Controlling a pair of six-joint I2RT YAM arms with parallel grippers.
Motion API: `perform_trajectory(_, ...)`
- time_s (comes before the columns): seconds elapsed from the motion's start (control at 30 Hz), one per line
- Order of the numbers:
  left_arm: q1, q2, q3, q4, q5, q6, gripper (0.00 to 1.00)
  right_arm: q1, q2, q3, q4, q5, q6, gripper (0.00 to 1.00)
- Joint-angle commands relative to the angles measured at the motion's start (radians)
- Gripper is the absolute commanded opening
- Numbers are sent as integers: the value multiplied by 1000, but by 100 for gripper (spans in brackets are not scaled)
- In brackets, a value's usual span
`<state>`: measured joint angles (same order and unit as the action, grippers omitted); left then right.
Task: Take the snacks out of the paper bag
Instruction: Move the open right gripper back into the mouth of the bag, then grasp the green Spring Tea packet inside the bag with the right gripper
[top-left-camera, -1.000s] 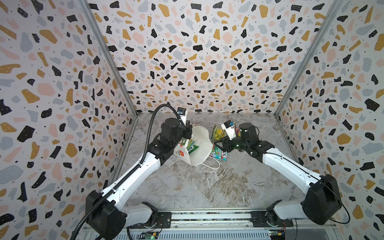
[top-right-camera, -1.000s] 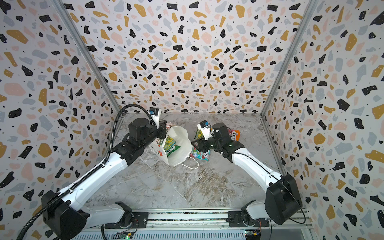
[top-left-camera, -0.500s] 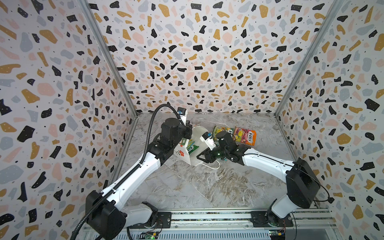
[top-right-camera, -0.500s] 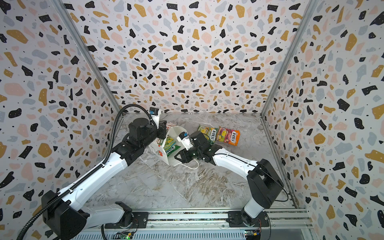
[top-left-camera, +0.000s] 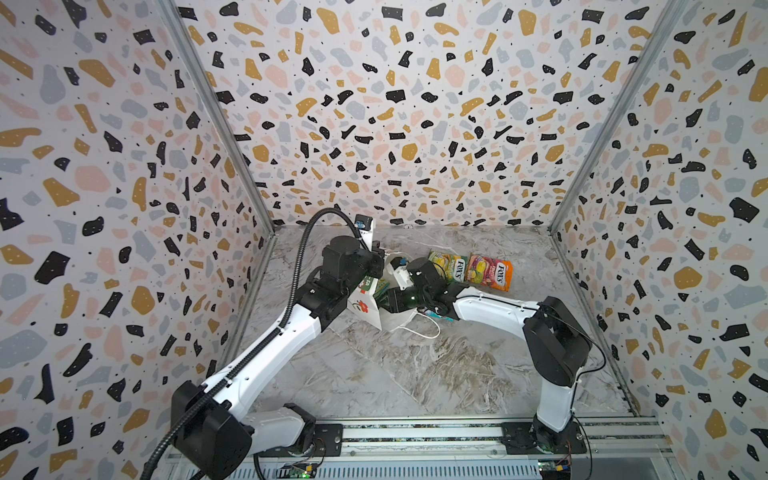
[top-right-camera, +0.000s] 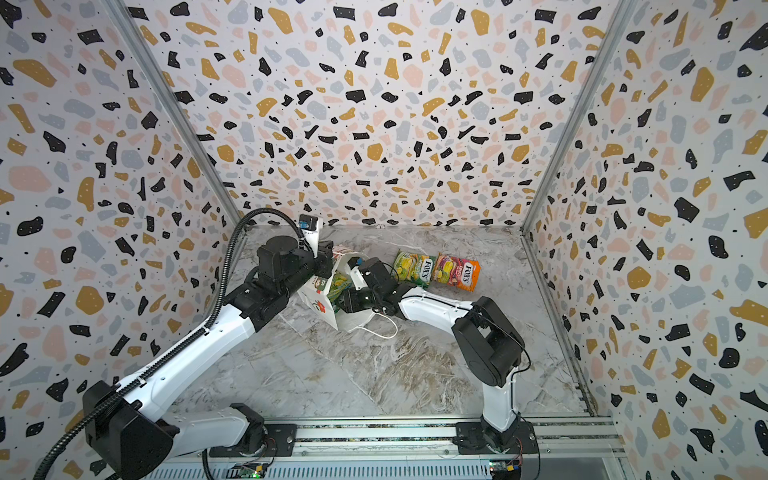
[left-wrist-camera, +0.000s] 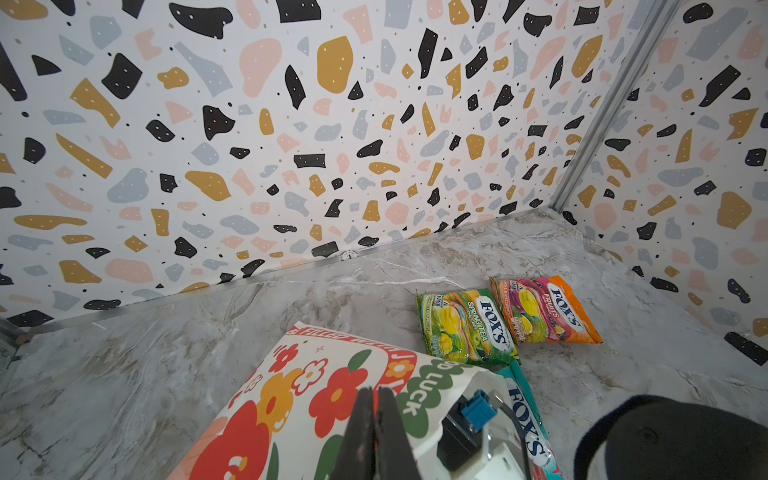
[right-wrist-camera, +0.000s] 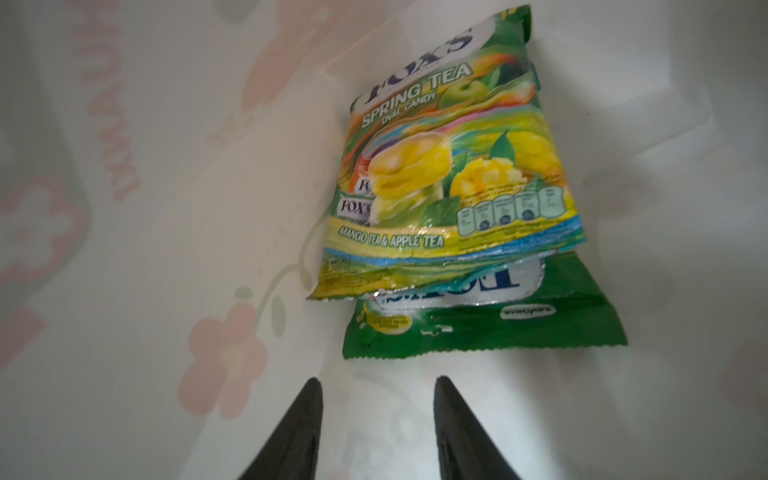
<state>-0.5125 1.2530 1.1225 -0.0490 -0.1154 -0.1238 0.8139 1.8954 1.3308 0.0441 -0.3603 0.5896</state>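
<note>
Snacks (right-wrist-camera: 449, 166), two green packets stacked inside paper bag (right-wrist-camera: 166, 249), straight ahead of right gripper (right-wrist-camera: 376, 380); fingers (right-wrist-camera: 295, 436) parted, empty; long axis running away from tips. Left gripper (left-wrist-camera: 375, 390) clamped shut, apparently on bag rim; farther off.

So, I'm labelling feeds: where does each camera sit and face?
Top views: high in front, looking down on the marble floor; left arm, right arm.
Left wrist: over the paper bag, facing the back wall; left gripper pinching it.
Right wrist: inside the bag, facing a Spring Tea packet; open right gripper.
Shared: left wrist and top views see the orange Fruits packet.
</note>
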Motion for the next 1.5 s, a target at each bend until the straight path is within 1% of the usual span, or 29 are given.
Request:
perform_trajectory(0.0,0,-17,-6,30,-10,10,0,4,8,42,37,62,113,44)
perform_trajectory(0.27,0,-14,-11,32,17,17,0,5,79,113,35,82,183,43)
perform_trajectory(0.37,0,-16,-12,33,23,20,0,5,100,139,12,106,195,42)
perform_trajectory(0.63,0,-20,-14,37,30,22,0,1,146,195,-23,125,205,42)
perform_trajectory(1.1,0,-26,-14,37,29,23,0,3,124,171,-59,239,226,44)
perform_trajectory(1.47,0,-26,-15,35,29,24,0,-1,162,209,-41,193,224,44)
